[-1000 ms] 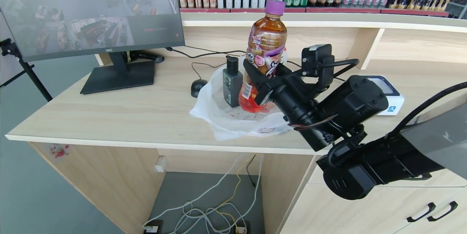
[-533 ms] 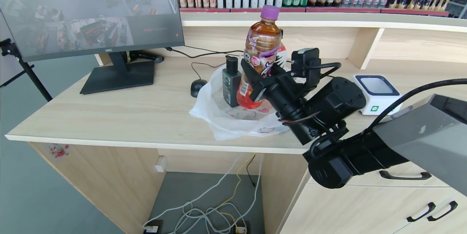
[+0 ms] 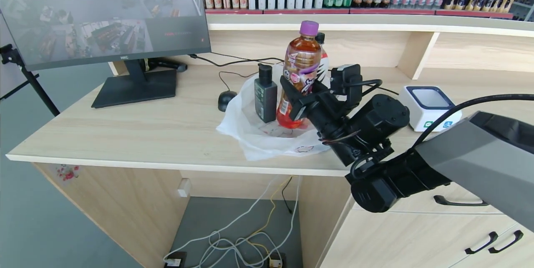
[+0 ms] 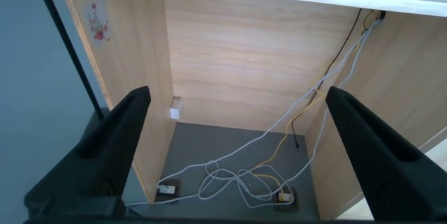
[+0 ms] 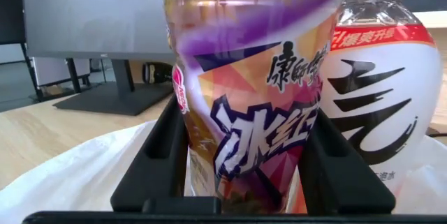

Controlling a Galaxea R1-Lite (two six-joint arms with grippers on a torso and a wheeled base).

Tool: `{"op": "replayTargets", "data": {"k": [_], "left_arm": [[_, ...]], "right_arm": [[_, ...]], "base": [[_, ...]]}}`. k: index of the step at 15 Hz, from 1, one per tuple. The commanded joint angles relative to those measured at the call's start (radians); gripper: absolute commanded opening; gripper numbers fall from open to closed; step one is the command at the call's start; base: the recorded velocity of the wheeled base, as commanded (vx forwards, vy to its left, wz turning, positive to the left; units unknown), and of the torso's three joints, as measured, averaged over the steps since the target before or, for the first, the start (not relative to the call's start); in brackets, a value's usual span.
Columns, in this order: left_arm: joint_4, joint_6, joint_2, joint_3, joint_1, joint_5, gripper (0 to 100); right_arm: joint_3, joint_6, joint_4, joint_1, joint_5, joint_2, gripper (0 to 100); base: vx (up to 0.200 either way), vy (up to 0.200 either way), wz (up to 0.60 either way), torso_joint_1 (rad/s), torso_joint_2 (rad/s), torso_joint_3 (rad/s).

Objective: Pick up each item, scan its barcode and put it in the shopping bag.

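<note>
In the shopping bag point(image 3: 250, 145) at mid-counter, a dark bottle point(image 3: 265, 97) and a white-labelled bottle point(image 3: 323, 61) already stand, while the right gripper point(image 3: 297, 100) holds item 3, the tea bottle point(image 3: 301, 59), clamped upright and low beside them, release apparently pending, and the left gripper point(image 4: 237, 95) hangs with jaws apart.

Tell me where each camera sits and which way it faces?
Head view: on the head, facing forward and down at the counter; right arm shows, right gripper shut on the tea bottle.
Left wrist view: on the left wrist, facing under the counter at floor cables; open left gripper shows.
Right wrist view: on the right wrist, facing the tea bottle between the gripper fingers.
Shared: head and right wrist views both show the tea bottle.
</note>
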Motion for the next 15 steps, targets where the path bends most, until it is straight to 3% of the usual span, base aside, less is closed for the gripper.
{"op": "replayTargets", "data": {"k": [1,15], "left_arm": [[0.0,0.0,0.0,0.0,0.0,0.0,100],[0.0,0.0,0.0,0.0,0.0,0.0,100]], "right_arm": [[0.001,-0.008,-0.001,-0.003,0.001,0.013,0],[0.012,-0.014,-0.001,-0.003,0.001,0.062,0]], "base": [[0.0,0.0,0.0,0.0,0.0,0.0],[0.0,0.0,0.0,0.0,0.0,0.0]]}}
